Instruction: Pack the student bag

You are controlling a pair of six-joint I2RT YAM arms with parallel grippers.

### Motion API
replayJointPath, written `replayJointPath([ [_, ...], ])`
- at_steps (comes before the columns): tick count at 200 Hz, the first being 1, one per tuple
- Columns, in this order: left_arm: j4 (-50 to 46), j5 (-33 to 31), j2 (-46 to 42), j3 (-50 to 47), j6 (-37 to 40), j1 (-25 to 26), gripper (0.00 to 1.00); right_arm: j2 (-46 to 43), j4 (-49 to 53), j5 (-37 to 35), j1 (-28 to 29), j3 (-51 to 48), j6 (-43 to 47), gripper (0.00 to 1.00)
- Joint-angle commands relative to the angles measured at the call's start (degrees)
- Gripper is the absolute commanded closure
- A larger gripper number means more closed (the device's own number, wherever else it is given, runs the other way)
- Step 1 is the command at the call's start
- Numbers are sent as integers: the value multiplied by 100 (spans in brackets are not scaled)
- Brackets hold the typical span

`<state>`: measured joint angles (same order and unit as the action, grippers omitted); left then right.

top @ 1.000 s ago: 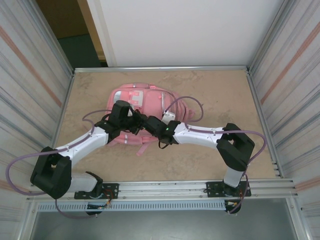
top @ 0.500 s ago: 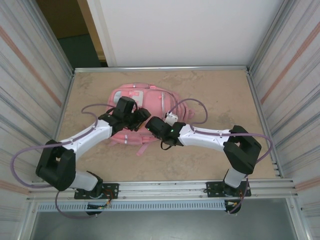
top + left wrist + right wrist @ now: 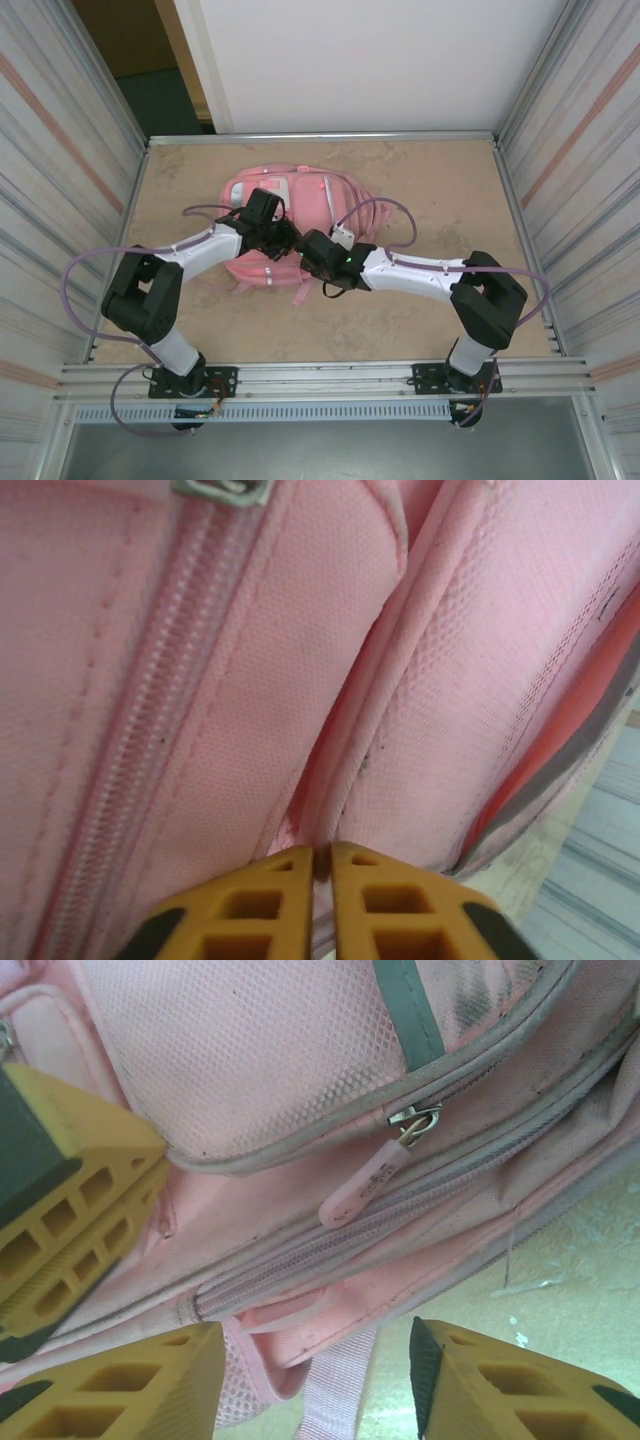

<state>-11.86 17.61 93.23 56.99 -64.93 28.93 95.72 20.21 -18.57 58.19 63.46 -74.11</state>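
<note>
– Bag (image 3: 312, 188) first: where is it lying?
– Flat on the table (image 3: 450, 200), left of centre and toward the far side. Both arms reach in over its near half.
– Which way does it run?
– Long axis roughly left to right, I think, though the arms cover a good part of it. The white trim end is at the far left, and a strap (image 3: 299, 291) trails out toward the near edge.
– How will it handle?
– Soft and floppy. It's woven fabric with a mesh pocket (image 3: 250, 1050) and padded seams, so it should sag and fold wherever it's lifted. It looks slack, so I'd judge it light for now. Not fragile, not slippery.
– So where to take hold?
– A seam ridge, a strap, or a zip pull (image 3: 362, 1188). Flat panels give the fingers nothing to bite. To open a pocket, one gripper would pin the fabric while the other draws the pull along.
– What's the left gripper (image 3: 322, 862) doing?
– Fingers pressed together on a thin fold of pink fabric at a seam, beside a zip.
– And the right gripper (image 3: 315, 1332)?
– Fingers spread wide, gripping nothing. It hangs over the bag's near edge with the strap between them and the zip pull just ahead.
</note>
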Motion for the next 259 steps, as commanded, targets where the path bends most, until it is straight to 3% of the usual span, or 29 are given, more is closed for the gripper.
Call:
replayJointPath([
  [1,7,-39,-486,-30,216,-11,100,119,358,-317,-26,339,203,47],
  [18,23,-85,-670,-129,211,-19,100,221,424,-475,-137,482,528,47],
  [45,209,222,-714,-195,144,-14,100,426,545,-16,-465,666,923,47],
  [71,307,302,-606,-261,53,-14,100,610,650,-227,-452,747,1047,48],
  [84,309,175,-608,-309,10,-17,70,769,761,-316,-441,875,1092,48],
  [88,329,128,-619,-335,15,-19,65,824,778,-330,-433,914,1114,48],
  [135,201,86,-385,-121,215,-23,58,1353,805,-564,-462,1297,1241,50],
  [160,196,83,-331,-127,185,-49,59,1479,938,-1064,-436,1370,1285,61],
  [215,255,114,-324,-250,16,-45,58,1144,885,-926,-466,1027,1547,93],
  [259,333,63,-212,-227,-127,87,55,322,461,-437,-476,704,2669,100],
])
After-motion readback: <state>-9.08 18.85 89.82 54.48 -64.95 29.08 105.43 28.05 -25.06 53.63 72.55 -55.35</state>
